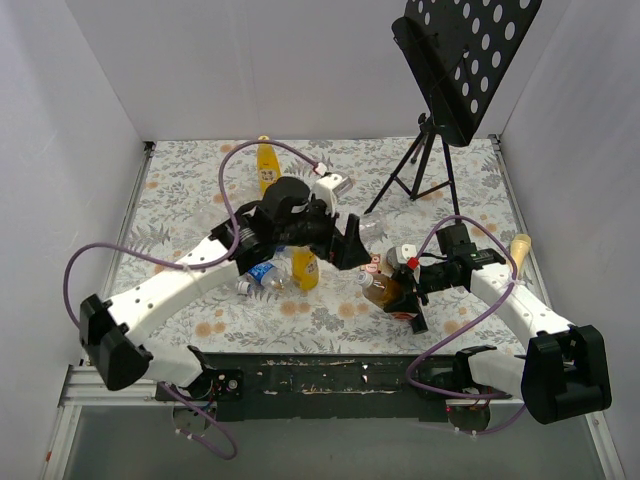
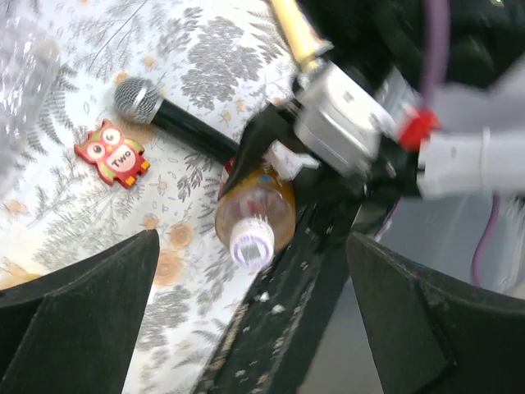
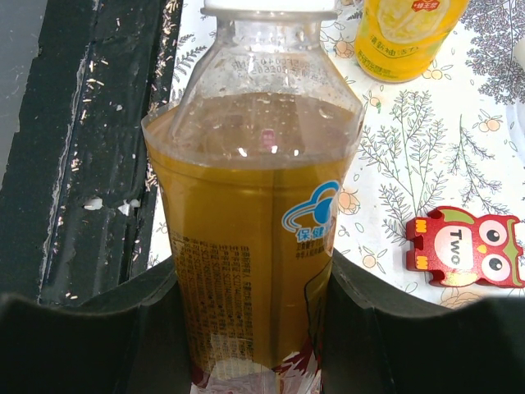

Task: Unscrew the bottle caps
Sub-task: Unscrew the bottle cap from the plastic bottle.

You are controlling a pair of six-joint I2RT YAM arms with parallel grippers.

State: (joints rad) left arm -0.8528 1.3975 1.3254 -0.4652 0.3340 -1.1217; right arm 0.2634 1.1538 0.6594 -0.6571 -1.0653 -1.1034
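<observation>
My right gripper point(image 1: 402, 296) is shut on the squat brown bottle point(image 1: 383, 291), gripping its body with the neck tilted toward the left arm. In the right wrist view the bottle point(image 3: 250, 213) fills the gap between the fingers point(image 3: 82, 336), its white cap point(image 3: 271, 6) at the top edge. My left gripper point(image 1: 357, 250) is open and empty, a short way off from that cap point(image 2: 252, 242), which faces it end on, apart from both fingers point(image 2: 82, 304). A yellow juice bottle point(image 1: 305, 268) stands under the left arm, another point(image 1: 265, 160) at the back.
A clear blue-labelled bottle point(image 1: 262, 275) lies left of the near yellow one. A red owl tile point(image 2: 111, 153) and a black microphone point(image 2: 156, 115) lie by the brown bottle. A music stand point(image 1: 430, 150) stands at the back right. The black front rail point(image 3: 82, 148) runs close by.
</observation>
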